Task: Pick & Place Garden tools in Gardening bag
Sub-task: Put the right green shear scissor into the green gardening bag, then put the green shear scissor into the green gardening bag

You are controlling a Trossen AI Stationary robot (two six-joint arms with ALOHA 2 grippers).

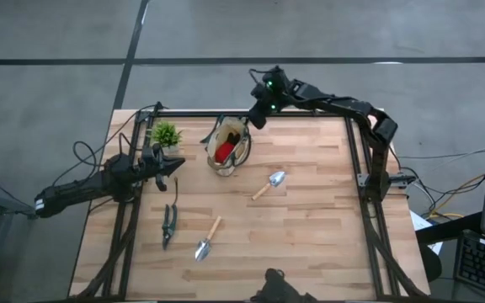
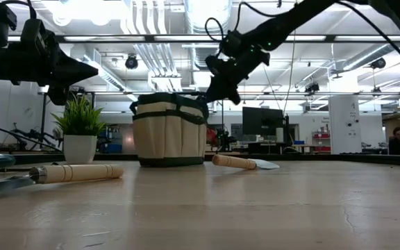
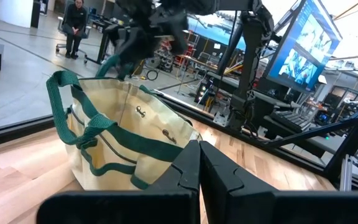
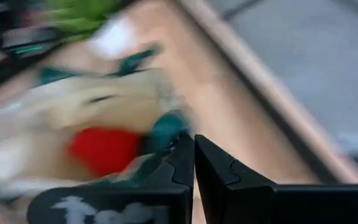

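Note:
The beige gardening bag (image 1: pixel 227 143) with green trim stands upright on its base at the table's far middle, with a red item (image 1: pixel 224 154) inside. My right gripper (image 1: pixel 258 120) hangs shut at the bag's far right rim, slanting down, beside a green handle (image 4: pixel 165 132). One trowel (image 1: pixel 269 183) lies flat to the right of the bag. A second trowel (image 1: pixel 208 239) and dark shears (image 1: pixel 169 225) lie nearer the front. My left gripper (image 1: pixel 176 166) is shut and level at the left, holding nothing. My right gripper's shut fingertips (image 4: pixel 185 149) sit right at the bag's green handle, coming from the far right and slanting down. The wrist view is blurred, and I cannot tell whether they touch the handle.
A small green potted plant (image 1: pixel 166 135) stands left of the bag, close to my left gripper. Black frame rails (image 1: pixel 362 168) run along the table's left, right and far edges. Bare wood lies at the right and near right of the table.

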